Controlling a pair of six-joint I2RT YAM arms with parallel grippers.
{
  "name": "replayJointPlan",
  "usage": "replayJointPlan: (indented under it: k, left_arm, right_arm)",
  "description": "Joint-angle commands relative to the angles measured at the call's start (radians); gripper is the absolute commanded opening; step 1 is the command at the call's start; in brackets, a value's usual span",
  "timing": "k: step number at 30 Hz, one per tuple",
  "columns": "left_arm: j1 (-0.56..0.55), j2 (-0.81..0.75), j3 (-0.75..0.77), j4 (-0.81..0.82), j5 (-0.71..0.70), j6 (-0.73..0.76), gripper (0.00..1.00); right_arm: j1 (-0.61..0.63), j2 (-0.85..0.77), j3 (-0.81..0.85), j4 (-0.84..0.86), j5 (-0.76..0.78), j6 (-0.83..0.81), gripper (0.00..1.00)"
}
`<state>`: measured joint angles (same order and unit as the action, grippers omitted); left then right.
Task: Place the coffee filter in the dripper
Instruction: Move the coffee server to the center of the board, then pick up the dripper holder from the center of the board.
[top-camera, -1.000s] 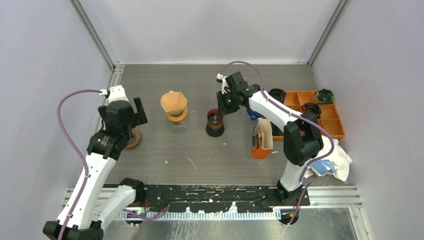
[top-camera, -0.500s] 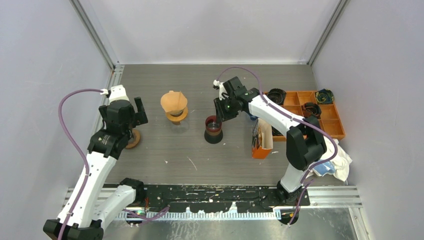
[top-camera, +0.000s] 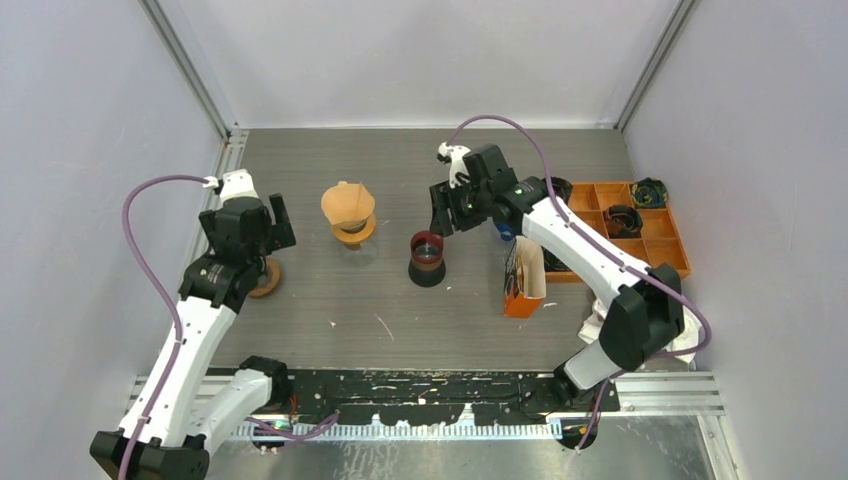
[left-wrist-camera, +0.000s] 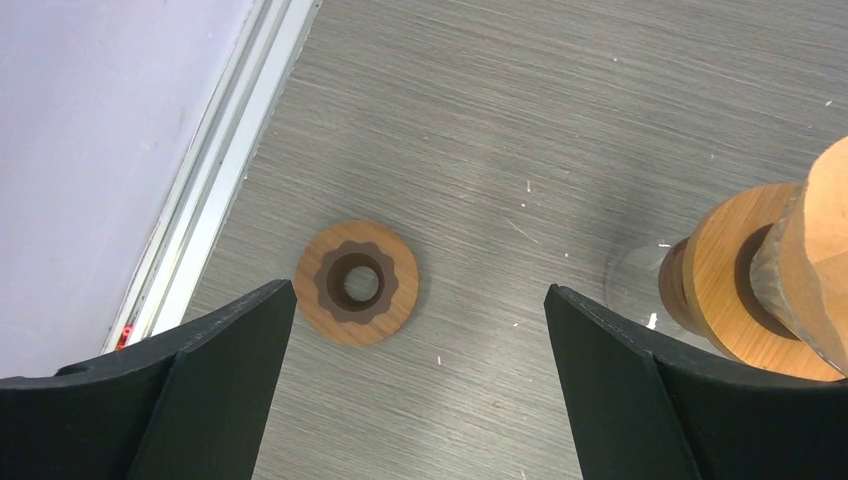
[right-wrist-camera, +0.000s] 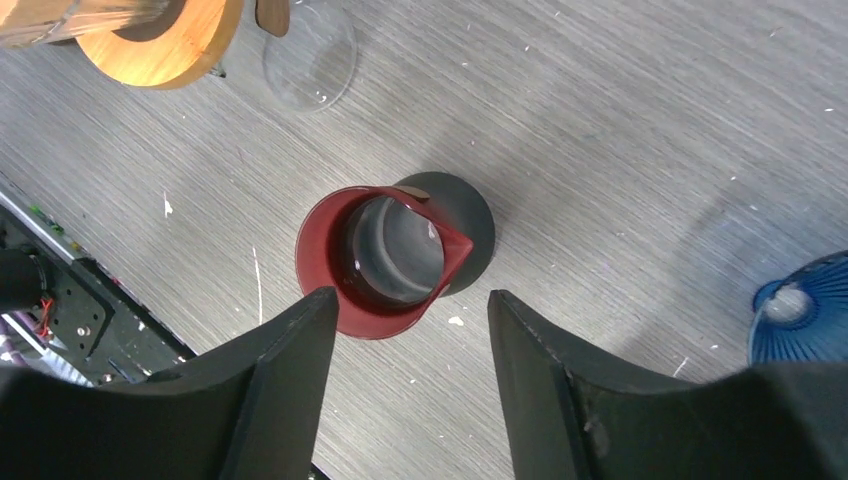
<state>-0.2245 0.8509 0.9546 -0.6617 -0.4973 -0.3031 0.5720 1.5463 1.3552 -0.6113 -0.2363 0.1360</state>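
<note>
A brown paper coffee filter (top-camera: 347, 204) sits as a cone in a glass dripper with a wooden collar (top-camera: 353, 234) at mid left. It also shows at the right edge of the left wrist view (left-wrist-camera: 815, 250). A dark red dripper (top-camera: 427, 247) stands on a black base at the centre, and it shows in the right wrist view (right-wrist-camera: 385, 255). My right gripper (top-camera: 447, 215) hangs open just above and behind the red dripper, holding nothing; the right wrist view (right-wrist-camera: 410, 300) shows the same. My left gripper (top-camera: 262, 225) is open and empty, left of the filter, over a wooden ring (left-wrist-camera: 357, 283).
An orange filter packet (top-camera: 522, 278) stands right of centre. An orange compartment tray (top-camera: 668, 262) with small parts lies at the right. A blue dripper (right-wrist-camera: 800, 310) sits near it. A white cloth (top-camera: 672, 322) lies at the near right. The wooden ring (top-camera: 266, 278) lies near the left rail.
My right gripper has lifted off the red dripper. The red dripper has shifted slightly left and nearer. The left arm has barely moved.
</note>
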Motion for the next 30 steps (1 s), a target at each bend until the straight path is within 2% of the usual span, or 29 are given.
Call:
replayJointPlan:
  k: [1,10,15,21,26,30]
  left_arm:
    - [0.025,0.023,0.003,0.053,-0.006,-0.01,0.99]
    - [0.168,0.115,0.02,0.017,0.09,-0.095,0.99]
    - [0.279,0.183,0.022,-0.006,0.186,-0.154,0.99]
    - [0.495,0.236,-0.051,-0.009,0.397,-0.255,0.99]
    - [0.62,0.282,-0.099,-0.016,0.433,-0.292,0.99]
    - [0.671,0.352,-0.105,-0.007,0.468,-0.304,0.99]
  right_arm:
    - [0.003,-0.087,-0.028,0.051,0.055,-0.022,0.66]
    - [-0.002,-0.186,-0.102,0.11,0.227,-0.023,0.78]
    - [-0.002,-0.308,-0.256,0.276,0.265,0.042,0.84]
    - [-0.004,-0.475,-0.443,0.41,0.363,0.103,0.91]
    - [-0.006,-0.585,-0.552,0.494,0.484,0.088,0.95]
    - [-0.006,-0.62,-0.583,0.527,0.484,0.077,0.95]
